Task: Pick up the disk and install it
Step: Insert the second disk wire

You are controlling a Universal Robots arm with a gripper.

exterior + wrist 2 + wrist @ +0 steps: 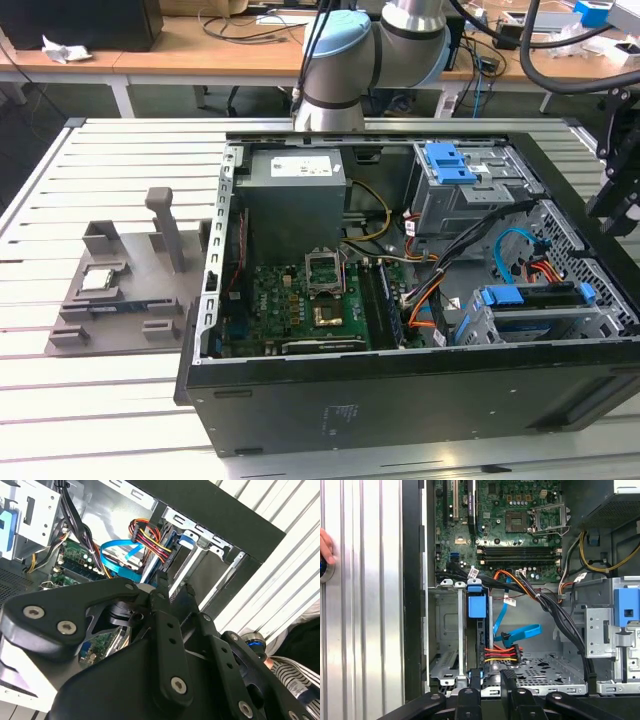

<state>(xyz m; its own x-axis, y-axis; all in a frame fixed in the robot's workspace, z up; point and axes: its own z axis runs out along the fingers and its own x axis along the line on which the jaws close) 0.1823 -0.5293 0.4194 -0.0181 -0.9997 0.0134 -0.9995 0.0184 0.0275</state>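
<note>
Your pincer [490, 676] is open. The two black fingertips stand a little apart in both wrist views, with nothing between them, so it holds nothing. In the first wrist view it hangs over the drive bay end of the computer case [400, 400], clear of everything inside.

The disk [476, 605] sits in the metal drive cage [447, 630], standing on edge between the cage rails with its blue bracket tab toward the motherboard [520, 525]. In the exterior view that blue bracket shows in the cage at the case's near corner, toward the exterior view's right. The pincer is not touching the disk; there is a gap between the fingertips and the cage.

Just beside the disk, a flat blue cable [520, 632] loops across the bay floor. A red, yellow and black power plug [502, 655] lies near the disk's lower end. Whether either is plugged into the disk I can't tell. A bundle of black cables [560, 615] runs from the motherboard past the cage.

The case lies open on its side on the slatted table [90, 400]. The power supply [295, 190] sits at the far side, and a second drive cage with a blue latch [448, 162] is beside it.

Right beside the case, on the exterior view's left, a grey fixture [120, 290] carries a small square silver chip [100, 278].

A person's hand [325, 542] rests on the table outside the case wall. The arm [340, 60] rises behind the case.
</note>
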